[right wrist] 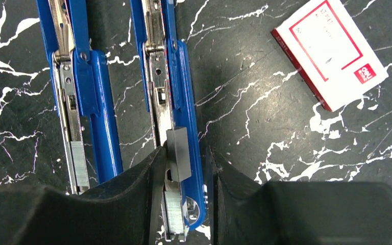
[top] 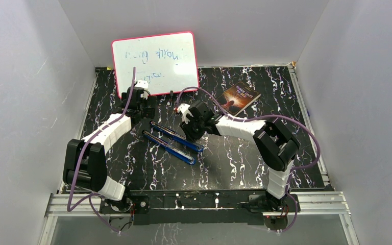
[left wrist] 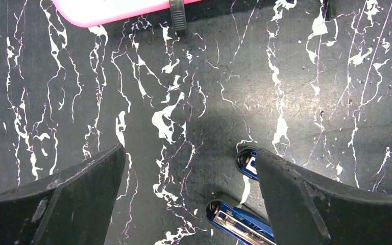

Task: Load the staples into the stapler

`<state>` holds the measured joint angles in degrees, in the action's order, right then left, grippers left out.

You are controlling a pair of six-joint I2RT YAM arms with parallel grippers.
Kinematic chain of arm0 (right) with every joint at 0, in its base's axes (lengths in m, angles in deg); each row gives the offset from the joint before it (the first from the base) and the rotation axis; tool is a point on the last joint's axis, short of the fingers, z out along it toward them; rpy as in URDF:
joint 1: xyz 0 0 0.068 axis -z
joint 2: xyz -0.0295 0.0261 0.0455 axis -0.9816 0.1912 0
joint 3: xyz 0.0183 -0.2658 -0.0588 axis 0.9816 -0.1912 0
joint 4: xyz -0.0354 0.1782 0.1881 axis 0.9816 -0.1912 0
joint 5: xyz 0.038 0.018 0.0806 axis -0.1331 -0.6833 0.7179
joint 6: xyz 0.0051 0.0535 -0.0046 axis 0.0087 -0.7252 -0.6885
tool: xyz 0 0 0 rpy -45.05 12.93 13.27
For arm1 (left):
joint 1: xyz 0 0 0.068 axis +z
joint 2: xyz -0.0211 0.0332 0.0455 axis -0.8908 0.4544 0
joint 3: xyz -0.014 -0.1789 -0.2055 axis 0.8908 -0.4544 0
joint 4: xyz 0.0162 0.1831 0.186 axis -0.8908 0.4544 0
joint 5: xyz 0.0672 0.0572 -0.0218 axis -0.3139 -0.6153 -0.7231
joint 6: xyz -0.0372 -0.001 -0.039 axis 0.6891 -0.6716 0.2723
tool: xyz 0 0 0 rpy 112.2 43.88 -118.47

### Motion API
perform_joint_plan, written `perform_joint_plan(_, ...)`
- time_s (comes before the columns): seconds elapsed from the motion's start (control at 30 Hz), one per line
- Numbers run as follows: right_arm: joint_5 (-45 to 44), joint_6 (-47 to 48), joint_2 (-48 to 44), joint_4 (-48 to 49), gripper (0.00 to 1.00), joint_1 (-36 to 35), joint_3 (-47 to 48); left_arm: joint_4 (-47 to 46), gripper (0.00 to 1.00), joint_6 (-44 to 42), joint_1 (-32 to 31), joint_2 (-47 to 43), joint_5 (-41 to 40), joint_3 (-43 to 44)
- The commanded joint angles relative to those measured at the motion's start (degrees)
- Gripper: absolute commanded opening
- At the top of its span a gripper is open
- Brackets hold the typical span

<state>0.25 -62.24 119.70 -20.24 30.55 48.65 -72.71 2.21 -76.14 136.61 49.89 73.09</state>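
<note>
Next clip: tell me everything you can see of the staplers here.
The two staplers are glossy blue with silvery metal inner rails, swung fully open and lying flat, side by side, on the black marbled table. A short grey strip of staples rests tilted on one stapler's rail, and the right gripper straddles that stapler. Whether it pinches anything is unclear.

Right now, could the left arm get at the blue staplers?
Probably yes: the left gripper hangs wide open just above the blue staplers' rounded tips, one finger already overlapping them, with nothing in between.
</note>
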Motion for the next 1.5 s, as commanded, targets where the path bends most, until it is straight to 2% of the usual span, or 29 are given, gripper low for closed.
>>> perform_joint_plan(0.0, -0.3, 0.0, -4.3, 1.2, 0.43, 0.3, -1.1, -0.8, 0.98, 0.2, 0.5, -3.0, 0.2, -0.4)
perform_joint_plan(0.23, -0.4, -1.0, -6.6, 6.3, 0.44, 0.6, -2.3, -0.7, 0.98, 0.3, 0.5, -2.9, 0.3, -0.5)
perform_joint_plan(0.5, 2.0, -1.6, -3.6, 2.7, 0.44, 2.0, -0.9, -0.8, 0.98, 0.3, 0.5, -2.9, 0.3, -0.5)
perform_joint_plan(1.1, 6.9, -2.4, -0.6, 1.7, 0.41, 3.4, -0.6, -0.8, 0.98, 0.3, 0.5, -3.0, 0.4, -0.4)
perform_joint_plan(1.47, 5.7, -2.4, -5.3, 5.3, 0.41, 3.6, -2.1, -0.7, 0.98, 0.3, 0.6, -2.9, 0.4, -0.4)
